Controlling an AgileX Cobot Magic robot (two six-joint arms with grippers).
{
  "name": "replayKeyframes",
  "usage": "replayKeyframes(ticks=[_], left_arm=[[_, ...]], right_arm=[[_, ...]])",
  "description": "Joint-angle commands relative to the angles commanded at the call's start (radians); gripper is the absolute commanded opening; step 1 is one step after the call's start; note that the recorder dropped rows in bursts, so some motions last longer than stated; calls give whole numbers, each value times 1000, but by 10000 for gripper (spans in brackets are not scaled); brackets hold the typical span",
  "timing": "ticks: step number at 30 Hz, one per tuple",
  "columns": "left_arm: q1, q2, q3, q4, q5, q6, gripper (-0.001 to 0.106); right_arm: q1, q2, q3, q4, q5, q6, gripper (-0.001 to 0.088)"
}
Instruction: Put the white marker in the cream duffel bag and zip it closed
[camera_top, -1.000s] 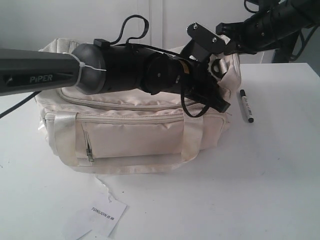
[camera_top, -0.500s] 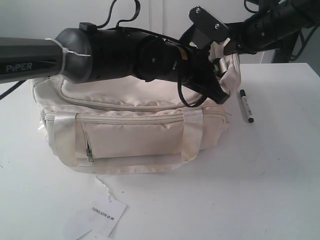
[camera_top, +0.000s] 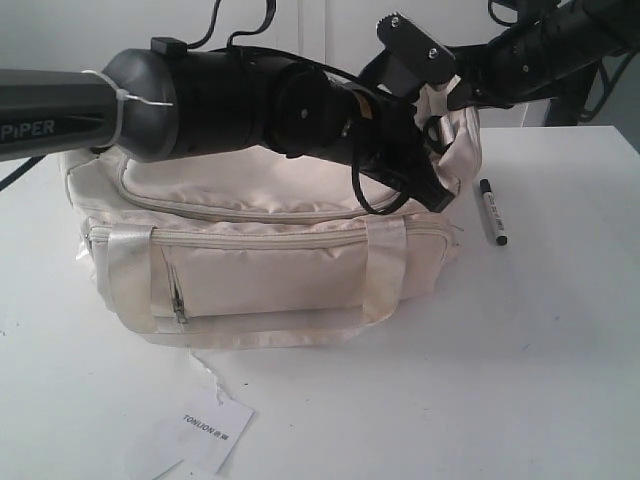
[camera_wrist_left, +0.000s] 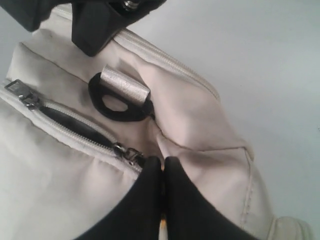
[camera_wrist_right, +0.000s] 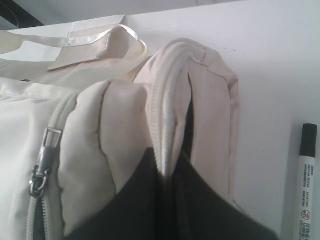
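The cream duffel bag (camera_top: 260, 260) lies in the middle of the table. The white marker (camera_top: 492, 212) rests on the table just right of it, also visible in the right wrist view (camera_wrist_right: 306, 186). My left gripper (camera_wrist_left: 163, 162) reaches across the bag's top to its right end (camera_top: 436, 192). It is shut right beside a metal zipper slider (camera_wrist_left: 126, 153), apparently pinching its pull. The zip behind the slider gapes a little. My right gripper (camera_wrist_right: 170, 170) is shut on a raised fold of the bag's end fabric (camera_top: 447, 97).
A white paper tag (camera_top: 205, 430) lies on the table in front of the bag. A black strap ring (camera_wrist_left: 117, 102) sits on the bag's end. A second zip slider (camera_wrist_right: 42, 162) hangs on the bag's side. White table surrounds the bag.
My left arm has risen and swung slightly left, uncovering more of the bag's top flap. The right gripper keeps its hold, and the marker has not moved.
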Motion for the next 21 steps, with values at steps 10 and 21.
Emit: replayKeyframes(ticks=[10,21], left_arm=[[0,-23,0,0,37,0,0],[-4,-37,0,-4,83,-41,0]], right_arm=[[0,0,0,0,0,0,0],[0,0,0,0,0,0,0]])
